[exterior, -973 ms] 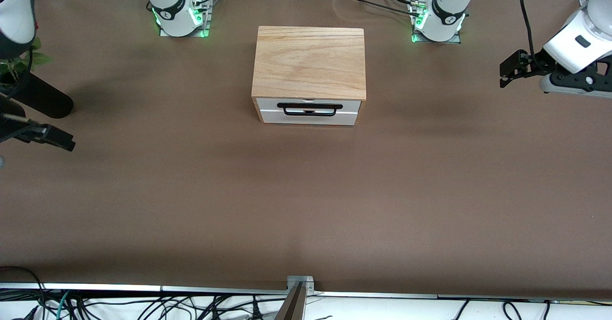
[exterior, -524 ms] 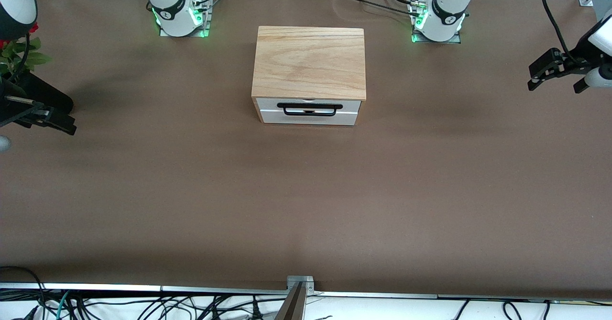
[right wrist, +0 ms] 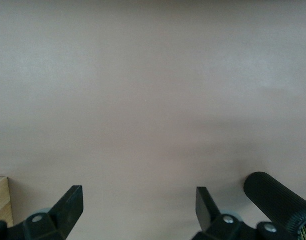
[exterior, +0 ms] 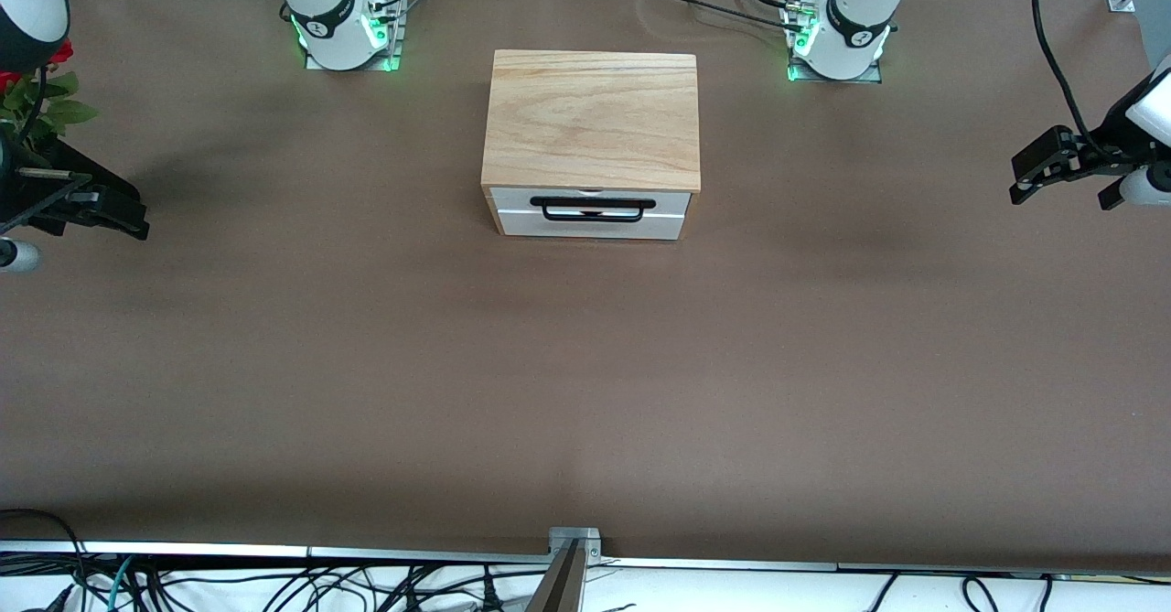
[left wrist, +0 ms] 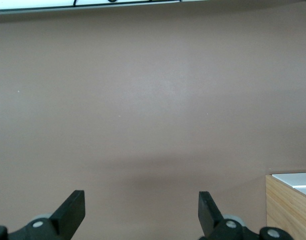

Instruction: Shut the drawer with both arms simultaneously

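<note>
The white-fronted light-wood drawer is sitting nearly flush in its box, while the left end effector at 3 o'clock and the right end effector at 9 o'clock are hanging open-fingered over the brown counter, well apart from it, suggesting little is remaining.

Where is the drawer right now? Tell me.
In the front view, the drawer sits pushed into the wooden box mid-table, between the two arm bases, its white front facing the camera.

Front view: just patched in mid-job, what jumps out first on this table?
A light-wood box stands mid-table between the two arm bases, its white-fronted drawer with a black wire handle facing the front camera and looking nearly or fully pushed in. The left gripper hangs open over the left arm's end of the table, the right gripper open over the right arm's end; both are well away from the drawer.
</note>
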You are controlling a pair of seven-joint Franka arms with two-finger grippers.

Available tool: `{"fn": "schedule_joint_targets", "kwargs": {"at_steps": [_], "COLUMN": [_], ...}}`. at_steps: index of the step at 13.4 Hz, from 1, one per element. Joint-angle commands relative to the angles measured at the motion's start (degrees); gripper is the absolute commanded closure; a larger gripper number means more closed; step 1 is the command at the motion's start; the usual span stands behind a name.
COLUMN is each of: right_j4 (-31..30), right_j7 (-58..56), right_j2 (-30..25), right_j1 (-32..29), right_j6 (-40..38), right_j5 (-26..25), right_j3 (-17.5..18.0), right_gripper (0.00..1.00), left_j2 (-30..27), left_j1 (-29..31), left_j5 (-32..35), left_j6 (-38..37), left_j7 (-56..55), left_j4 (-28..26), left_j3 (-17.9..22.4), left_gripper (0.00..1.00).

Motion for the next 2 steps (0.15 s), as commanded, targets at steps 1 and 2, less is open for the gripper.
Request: {"fn": "schedule_joint_targets", "kwargs": {"at_steps": [1,2], "right_j4": [-0.4,-0.4], "right_j7": [-0.9,-0.9], "right_j2": [-0.8,-0.8], "right_j1": [-0.9,-0.9], "right_j6": [-0.6,-0.6], "right_j5": [0.2,0.1], "right_j3": [1.0,0.9], "right_gripper": [0.0,0.0], "left_j2": [0.7,0.7], "left_j1": [0.3,0.2], "left_j5": [0.5,0.5], "left_j6": [-0.9,-0.9], "left_j7": [0.6,0.6], "left_j4": [2.1,2.1], "left_j3": [-0.5,-0.5], "left_gripper": [0.0,0.0]}}
